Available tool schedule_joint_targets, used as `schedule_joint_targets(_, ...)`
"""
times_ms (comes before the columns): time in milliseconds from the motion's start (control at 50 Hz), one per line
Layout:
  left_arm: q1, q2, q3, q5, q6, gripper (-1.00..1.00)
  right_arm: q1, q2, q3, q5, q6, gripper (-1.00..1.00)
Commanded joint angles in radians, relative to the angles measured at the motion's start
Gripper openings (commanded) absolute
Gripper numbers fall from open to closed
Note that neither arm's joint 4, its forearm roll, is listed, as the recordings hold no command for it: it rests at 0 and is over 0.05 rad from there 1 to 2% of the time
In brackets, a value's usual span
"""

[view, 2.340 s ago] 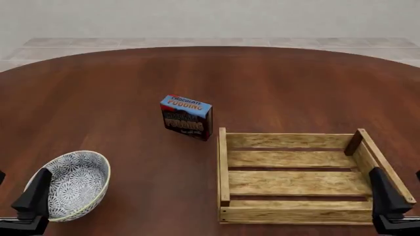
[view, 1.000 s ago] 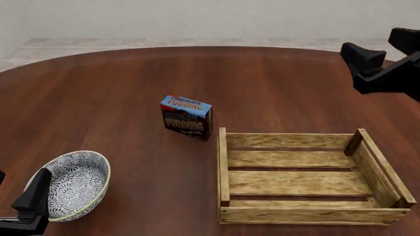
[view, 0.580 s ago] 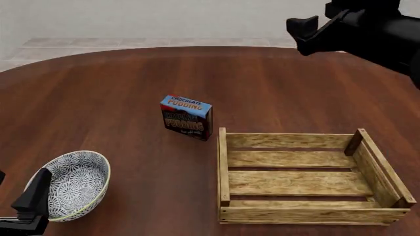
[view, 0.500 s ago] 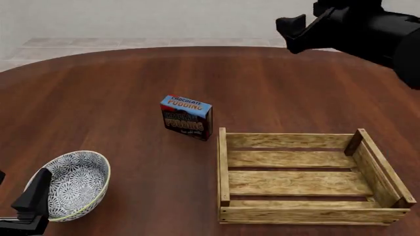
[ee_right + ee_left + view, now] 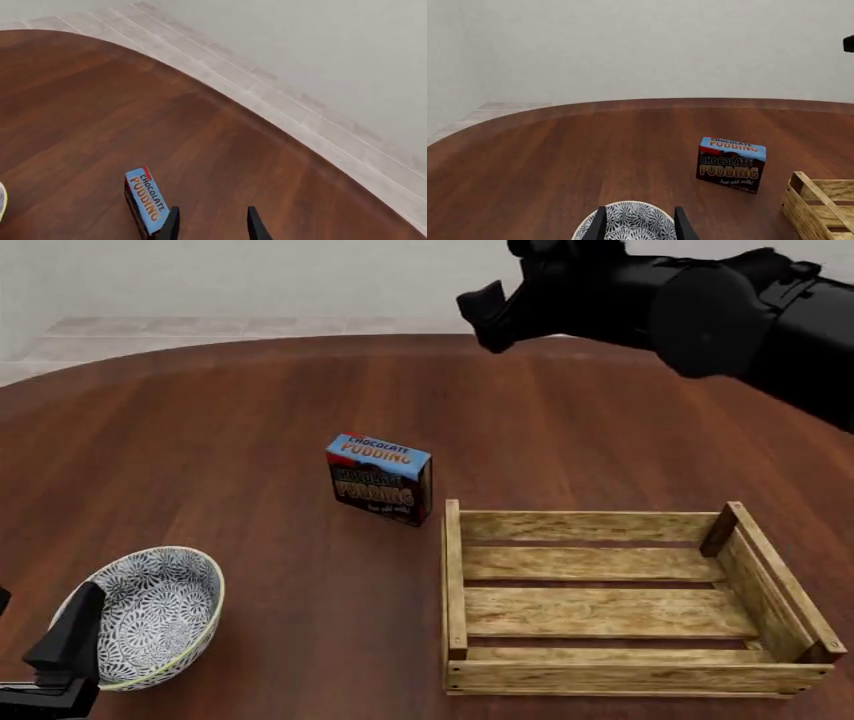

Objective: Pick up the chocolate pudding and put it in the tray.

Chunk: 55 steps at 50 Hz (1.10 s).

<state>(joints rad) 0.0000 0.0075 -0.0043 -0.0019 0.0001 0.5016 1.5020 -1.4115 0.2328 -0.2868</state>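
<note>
The chocolate pudding [image 5: 380, 478] stands upright on the brown table, just past the tray's far-left corner; it also shows in the wrist views [image 5: 730, 164] [image 5: 148, 200]. The tray [image 5: 454, 580], a light wooden slat crate, sits at the front right with nothing in it, and one corner [image 5: 814, 205] shows in the left wrist view. My right gripper [image 5: 501, 300] hangs high over the far side of the table, beyond and to the right of the pudding, open [image 5: 212, 225] and holding nothing. My left gripper [image 5: 34, 640] rests open [image 5: 640, 227] at the front left, by the bowl.
A round white-and-dark patterned bowl [image 5: 154, 610] [image 5: 627, 220] lies tilted at the front left beside the left gripper. The right arm's dark body [image 5: 721, 310] stretches across the upper right. The table's curved far edge meets a pale tiled floor [image 5: 280, 95].
My right arm has risen from the front right corner beside the tray and swung up and leftward over the far table. The left arm, pudding, tray and bowl have not moved.
</note>
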Motion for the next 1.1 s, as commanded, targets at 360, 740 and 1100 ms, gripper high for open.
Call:
schedule_joint_targets(360,0.000,0.000,0.000,0.000,0.000,1.00,0.146,0.125,-0.111,0.094,-0.044,1.00)
schedule_joint_targets(740,0.000,0.000,0.000,0.000,0.000,1.00,0.181,0.227,-0.210,0.173,-0.083,1.00)
schedule_joint_targets(1100,0.000,0.000,0.000,0.000,0.000,1.00,0.190,0.281,-0.217,0.199,-0.097,1.00)
